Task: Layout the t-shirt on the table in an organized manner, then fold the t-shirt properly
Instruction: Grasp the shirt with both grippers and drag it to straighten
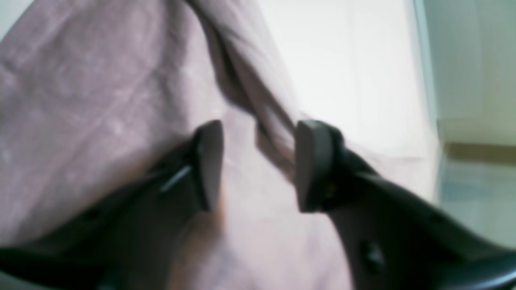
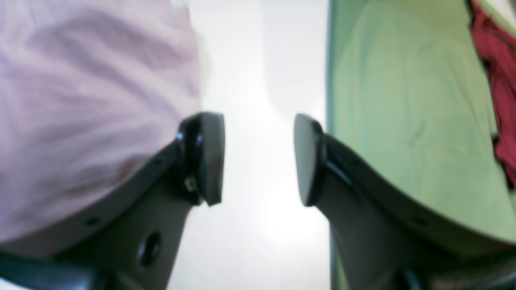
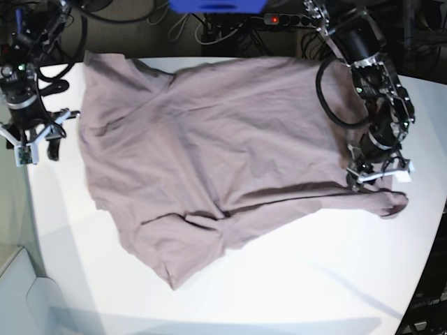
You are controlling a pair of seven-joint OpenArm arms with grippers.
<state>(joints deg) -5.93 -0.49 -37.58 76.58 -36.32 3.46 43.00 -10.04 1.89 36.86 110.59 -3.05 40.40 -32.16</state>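
The mauve t-shirt lies spread and wrinkled over the white table, one corner bunched at the right. My left gripper hovers low over that right part. In the left wrist view it is open, its jaws apart over the t-shirt, and a raised fold of cloth runs between the fingers close to the right pad. My right gripper stands at the table's left edge. It is open over bare table, with the t-shirt just to its right.
A power strip with a red light and loose cables lie behind the table's far edge. The table's edge runs close beside the right gripper, with green floor and a red cloth beyond it.
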